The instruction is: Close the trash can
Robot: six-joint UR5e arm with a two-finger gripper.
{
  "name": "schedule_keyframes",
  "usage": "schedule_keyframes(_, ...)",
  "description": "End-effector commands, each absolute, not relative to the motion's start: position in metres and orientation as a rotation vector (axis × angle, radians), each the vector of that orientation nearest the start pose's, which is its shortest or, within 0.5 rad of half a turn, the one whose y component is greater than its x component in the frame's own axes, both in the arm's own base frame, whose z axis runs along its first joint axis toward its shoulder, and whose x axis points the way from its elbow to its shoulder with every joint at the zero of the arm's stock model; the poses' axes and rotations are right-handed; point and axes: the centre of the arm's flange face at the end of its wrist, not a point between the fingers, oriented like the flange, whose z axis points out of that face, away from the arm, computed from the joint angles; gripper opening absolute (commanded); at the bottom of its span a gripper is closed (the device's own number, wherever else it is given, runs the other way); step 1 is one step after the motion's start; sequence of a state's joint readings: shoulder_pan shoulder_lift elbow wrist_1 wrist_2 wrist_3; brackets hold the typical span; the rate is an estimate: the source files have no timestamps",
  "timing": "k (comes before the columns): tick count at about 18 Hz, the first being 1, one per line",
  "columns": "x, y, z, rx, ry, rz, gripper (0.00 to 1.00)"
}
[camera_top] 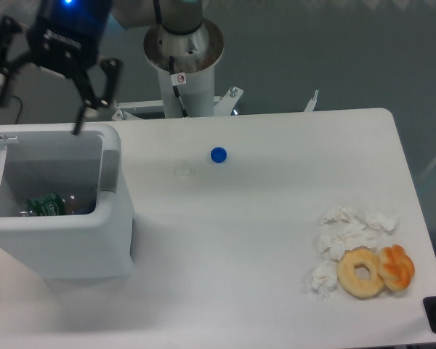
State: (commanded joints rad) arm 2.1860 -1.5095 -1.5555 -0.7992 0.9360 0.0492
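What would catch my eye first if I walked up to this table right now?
Probably the big white trash can at the left edge, its lid open and a green item lying inside. Above its back rim hangs the black gripper, fingers spread wide, with a blue light glowing on it. At the near right corner, a doughnut and an orange pastry sit against crumpled white tissues.

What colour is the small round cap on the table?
The cap is blue; the fixed camera view shows it clearly on the white table.
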Motion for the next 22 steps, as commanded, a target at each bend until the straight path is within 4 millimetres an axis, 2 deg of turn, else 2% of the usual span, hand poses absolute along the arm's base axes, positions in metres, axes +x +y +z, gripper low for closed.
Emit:
schedule_keyframes(5, -0.094, 0.501, 0.661, -2.072, -0.227, -0.503, 1.00)
schedule_keyframes(10, -0.049, 0.509, 0.664, -2.069, -0.119, -0.622, 1.00)
schedule_keyframes(16, -0.006, 0.530, 0.644, -2.110, -0.028, -0.718, 1.00)
schedule_keyframes(18, 0.005, 0.533, 0.642, -2.115, -0.003, -0.735, 1.00)
schedule_keyframes(22, 0.024, 0.548, 0.625, -2.145, 0.030, -0.779, 1.00)
